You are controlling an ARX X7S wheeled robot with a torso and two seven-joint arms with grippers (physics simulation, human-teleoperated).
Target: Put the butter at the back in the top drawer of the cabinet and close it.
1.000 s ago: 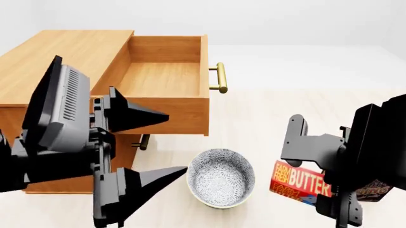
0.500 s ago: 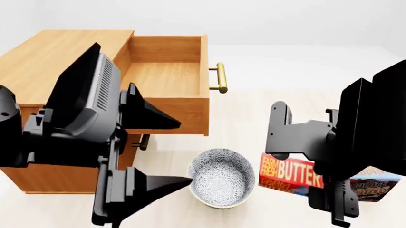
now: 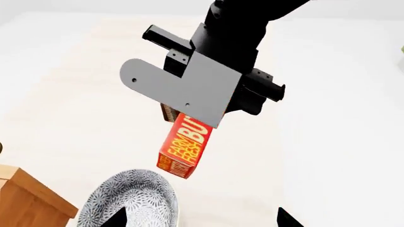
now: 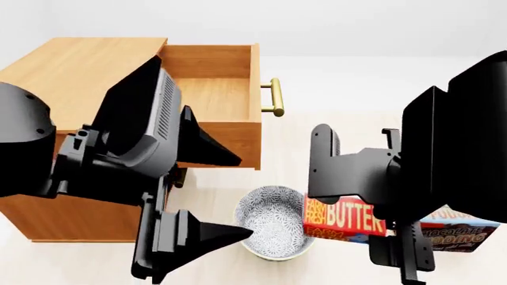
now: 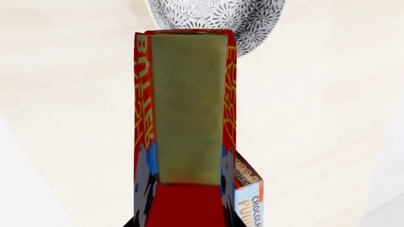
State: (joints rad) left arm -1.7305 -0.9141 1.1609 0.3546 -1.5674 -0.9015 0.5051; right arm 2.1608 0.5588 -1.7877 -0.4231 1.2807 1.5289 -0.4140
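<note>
The butter, a red and yellow box with white lettering, is clamped in my right gripper just right of the bowl. In the right wrist view the butter stands lengthwise between the shut jaws of that gripper. From the left wrist, the butter hangs tilted under the right gripper, off the floor. The cabinet stands at the left with its top drawer pulled out and nothing inside, brass handle facing right. My left gripper is open in front of the cabinet, holding nothing.
A patterned grey bowl sits on the pale floor below the open drawer, between my two grippers. A chocolate pudding box lies behind the right arm. A lower drawer handle peeks out under the left gripper.
The right gripper has carried the butter up and left, toward the bowl, uncovering more of the pudding box. The left arm has moved right, further across the front of the open drawer.
</note>
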